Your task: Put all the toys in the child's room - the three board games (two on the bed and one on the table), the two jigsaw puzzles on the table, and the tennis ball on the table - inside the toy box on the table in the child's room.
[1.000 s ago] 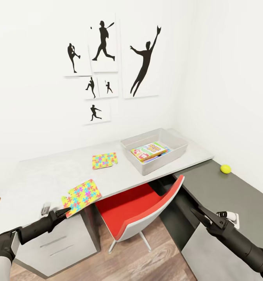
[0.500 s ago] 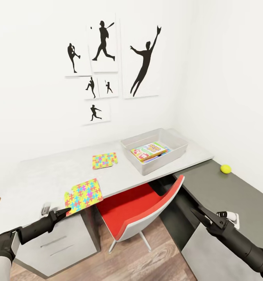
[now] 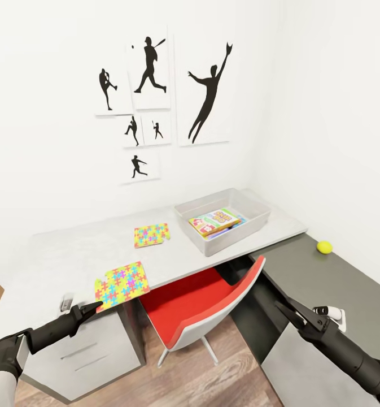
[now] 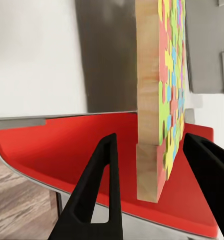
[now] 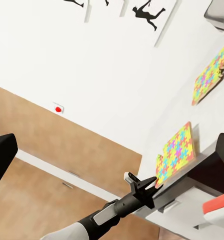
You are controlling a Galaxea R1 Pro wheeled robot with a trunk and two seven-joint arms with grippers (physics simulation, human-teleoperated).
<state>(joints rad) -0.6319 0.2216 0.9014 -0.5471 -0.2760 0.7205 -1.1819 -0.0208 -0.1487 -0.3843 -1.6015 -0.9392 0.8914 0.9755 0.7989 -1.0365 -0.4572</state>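
Since a second ago the near jigsaw puzzle [image 3: 122, 284] has slid a little farther onto the table [image 3: 60, 257], away from its front edge, and the head camera has shifted slightly, so the whole scene sits a touch differently. The left gripper [image 3: 91, 308] sits at the table's front edge with its tips at the puzzle's near corner; in the left wrist view the two black fingers [image 4: 94, 192] stand apart on either side of the puzzle's wooden edge [image 4: 154, 125], with a visible gap on each side, so the jaws are spread and not clamped. Part of this puzzle overhangs the table edge above the red chair [image 3: 195, 308]. The second jigsaw puzzle [image 3: 151, 234] lies flat farther back on the tabletop, well apart from the first. Beyond it the toy box [image 3: 252, 223] stands on the table, with colourful board games [image 3: 215, 221] lying inside. The tennis ball [image 3: 324, 246] rests on the lower dark shelf unit [image 3: 319, 282] near the wall. The right gripper [image 3: 284, 309] hangs over the shelf unit's front edge, holding nothing, its thin fingers wide apart.
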